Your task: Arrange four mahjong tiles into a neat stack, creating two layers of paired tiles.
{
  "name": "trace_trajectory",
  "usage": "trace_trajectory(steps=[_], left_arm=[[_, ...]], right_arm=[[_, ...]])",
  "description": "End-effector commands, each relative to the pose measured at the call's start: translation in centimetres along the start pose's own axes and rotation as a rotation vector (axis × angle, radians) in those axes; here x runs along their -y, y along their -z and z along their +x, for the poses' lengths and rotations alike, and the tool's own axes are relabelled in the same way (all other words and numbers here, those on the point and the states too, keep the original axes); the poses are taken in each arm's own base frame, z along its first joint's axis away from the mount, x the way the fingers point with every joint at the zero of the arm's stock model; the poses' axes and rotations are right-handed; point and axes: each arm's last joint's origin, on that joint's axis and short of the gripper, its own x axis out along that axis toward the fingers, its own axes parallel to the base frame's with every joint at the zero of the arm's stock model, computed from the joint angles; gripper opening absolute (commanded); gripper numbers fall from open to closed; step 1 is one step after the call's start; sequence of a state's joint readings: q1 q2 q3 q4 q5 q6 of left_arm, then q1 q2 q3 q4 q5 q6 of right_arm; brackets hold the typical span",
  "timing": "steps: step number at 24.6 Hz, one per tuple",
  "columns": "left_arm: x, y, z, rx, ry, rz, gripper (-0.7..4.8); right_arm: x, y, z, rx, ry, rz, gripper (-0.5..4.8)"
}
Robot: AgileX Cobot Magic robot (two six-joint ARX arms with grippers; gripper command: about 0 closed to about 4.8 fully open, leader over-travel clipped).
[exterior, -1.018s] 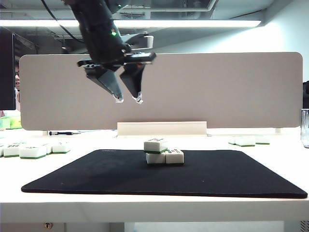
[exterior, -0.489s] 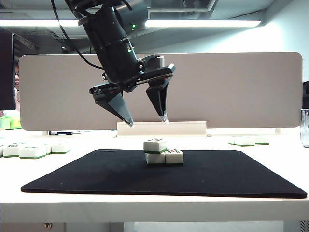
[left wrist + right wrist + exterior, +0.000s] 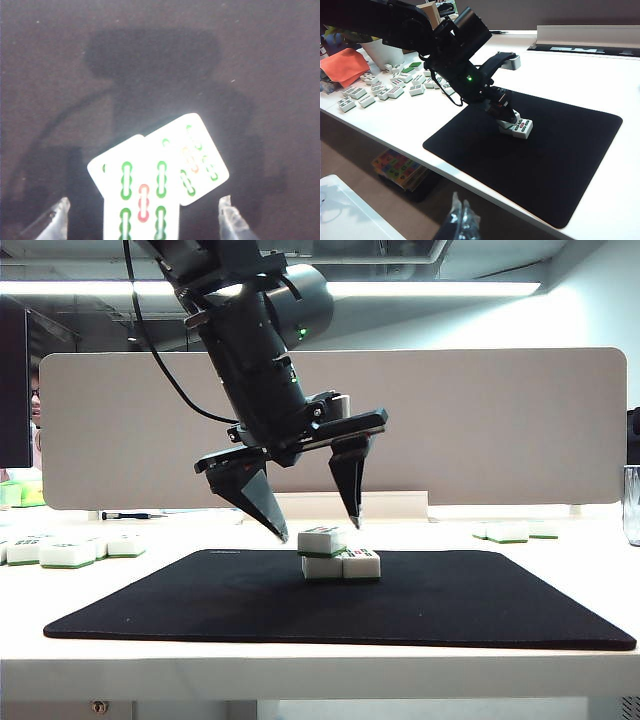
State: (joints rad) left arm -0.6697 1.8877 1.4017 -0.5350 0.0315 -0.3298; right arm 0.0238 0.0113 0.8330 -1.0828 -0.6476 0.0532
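Black mat [image 3: 200,610] on the white table [image 3: 300,680] carries the stack [image 3: 338,553] near its middle: two mahjong tiles side by side and one more [image 3: 322,539] lying on the left one, slightly askew. Only three tiles show there. Directly above, the left gripper [image 3: 319,529] points down with its fingers spread wide, one tip on each side of the top tile, touching nothing. Loose tiles [image 3: 70,552] lie off the mat at the left. At the near table edge the right gripper [image 3: 461,215] shows its fingertips pressed together, empty.
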Motion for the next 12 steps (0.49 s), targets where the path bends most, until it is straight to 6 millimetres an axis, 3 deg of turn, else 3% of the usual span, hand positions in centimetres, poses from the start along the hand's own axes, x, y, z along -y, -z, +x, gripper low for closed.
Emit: trace_trajectory(steps=[1,3,12], left_arm=[[0.39,-0.07,-0.27,-0.015,0.088,-0.023,3.63],[0.74,0.07,-0.27,-0.03,0.123,-0.017,3.31],[0.52,-0.11,-0.59,0.002,0.061,0.028,3.31]], right_arm=[[-0.18,-0.01,-0.24,0.02,0.001,-0.019,-0.01],[-0.18,-0.01,-0.24,0.02,0.001,-0.019,-0.01],[-0.18,-0.01,-0.24,0.02,0.001,-0.019,-0.01]])
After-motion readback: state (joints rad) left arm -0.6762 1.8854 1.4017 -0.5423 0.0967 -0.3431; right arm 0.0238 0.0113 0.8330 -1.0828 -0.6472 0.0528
